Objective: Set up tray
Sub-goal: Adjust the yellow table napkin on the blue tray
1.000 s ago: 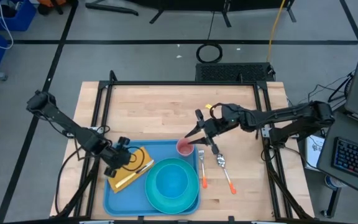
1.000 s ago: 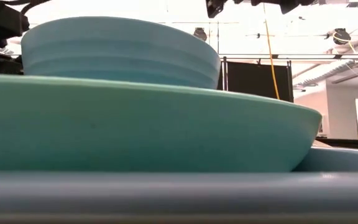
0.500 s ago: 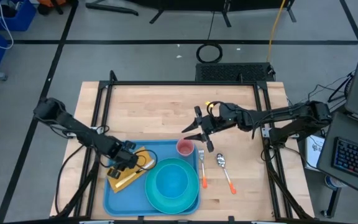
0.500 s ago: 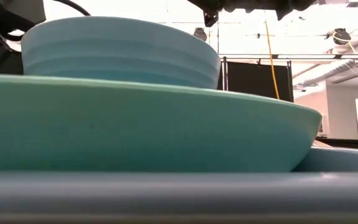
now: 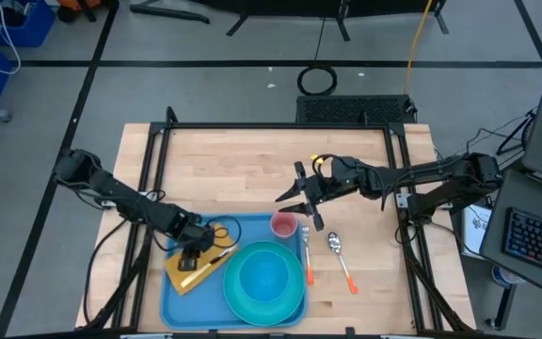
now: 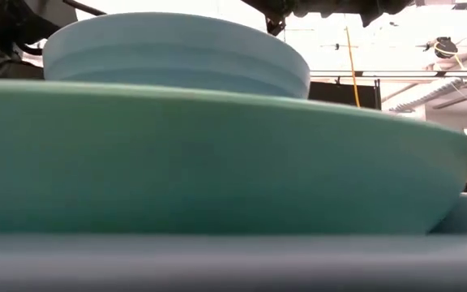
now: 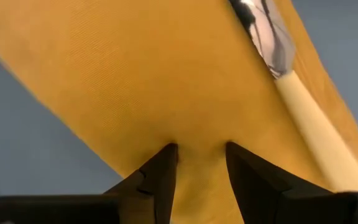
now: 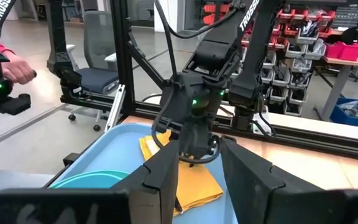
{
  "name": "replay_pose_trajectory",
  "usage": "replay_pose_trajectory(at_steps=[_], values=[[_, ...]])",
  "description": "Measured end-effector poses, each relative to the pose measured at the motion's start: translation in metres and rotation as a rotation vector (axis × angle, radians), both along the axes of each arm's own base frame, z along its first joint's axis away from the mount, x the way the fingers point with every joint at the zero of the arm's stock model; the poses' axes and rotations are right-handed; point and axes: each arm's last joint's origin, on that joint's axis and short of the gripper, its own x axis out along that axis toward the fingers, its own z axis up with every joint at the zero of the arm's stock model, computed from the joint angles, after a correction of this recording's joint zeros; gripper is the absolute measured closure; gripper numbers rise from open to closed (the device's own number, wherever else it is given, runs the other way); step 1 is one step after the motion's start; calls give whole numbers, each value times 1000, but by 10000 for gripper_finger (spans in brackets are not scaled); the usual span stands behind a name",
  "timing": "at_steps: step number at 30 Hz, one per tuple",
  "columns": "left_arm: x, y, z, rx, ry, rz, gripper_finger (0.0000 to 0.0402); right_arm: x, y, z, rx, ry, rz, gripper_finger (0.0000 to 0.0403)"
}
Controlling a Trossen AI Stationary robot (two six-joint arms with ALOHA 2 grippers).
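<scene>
The light-blue tray (image 5: 179,298) lies at the table's near edge. It bears a teal plate (image 5: 290,303) with a blue bowl (image 5: 263,276), a yellow napkin (image 5: 188,274) with a cream-handled utensil (image 7: 303,106) on it, and a pink cup (image 5: 283,225) in its far right corner. My left gripper (image 5: 199,252) points down at the napkin, open, its tips on the cloth. My right gripper (image 5: 301,200) hangs open above the table just beyond the cup, holding nothing. My left gripper sets both fingertips (image 7: 166,163) on the yellow napkin (image 7: 201,140) from above, slanting down, with a gap between them. The napkin lies flat on the tray under the tips. I cannot tell whether any cloth is gathered between the fingers.
A fork (image 5: 305,256) and a spoon (image 5: 340,256), both with orange handles, lie on the wood right of the tray. A black frame (image 5: 280,126) borders the table. In the right wrist view a person's hand (image 8: 11,70) shows beyond the table's left side.
My left gripper has come down onto the napkin, rolling at the wrist. The tray, with plate, bowl and cup, has slid a little toward the right.
</scene>
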Motion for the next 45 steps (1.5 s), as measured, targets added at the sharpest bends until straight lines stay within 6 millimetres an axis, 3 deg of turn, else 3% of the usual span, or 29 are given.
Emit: replay_pose_trajectory(at_steps=[18, 30, 38, 45], values=[[9, 7, 0, -171, 136, 552, 256, 0, 0, 0, 0, 0, 1, 289], [17, -3, 4, -325, 168, 841, 256, 0, 0, 0, 0, -1, 0, 289], [14, -11, 7, -331, 169, 838, 256, 0, 0, 0, -1, -3, -1, 289], [4, -21, 22, -278, -21, 790, 256, 0, 6, 1, -1, -10, 18, 289]])
